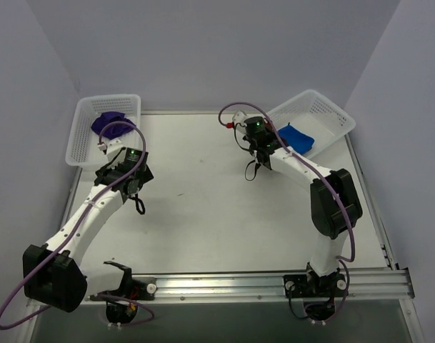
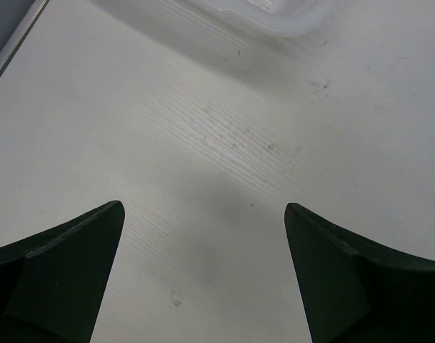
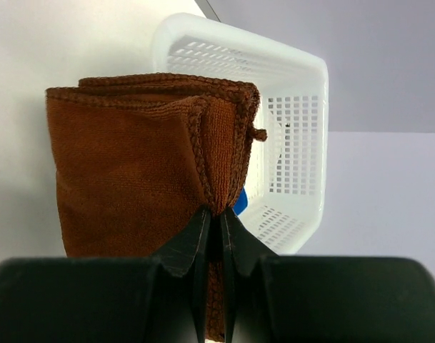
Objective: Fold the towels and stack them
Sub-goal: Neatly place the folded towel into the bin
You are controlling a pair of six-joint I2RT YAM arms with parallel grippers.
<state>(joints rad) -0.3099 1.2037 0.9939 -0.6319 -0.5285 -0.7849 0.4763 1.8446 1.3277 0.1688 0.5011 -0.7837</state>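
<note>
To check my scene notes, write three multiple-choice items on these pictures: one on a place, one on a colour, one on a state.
1. Where does the purple towel lie? A on the floor; B in the left basket; C hanging from a gripper.
2. What colour is the gripped towel in the right gripper? A grey; B blue; C brown.
3. How does the left gripper stand? A open, empty; B shut on a cloth; C shut, empty.
Key: 1 B, the top view shows it inside that basket. 2 C, the right wrist view shows brown cloth clamped between the jaws. 3 A, its fingers stand wide apart with nothing between.
</note>
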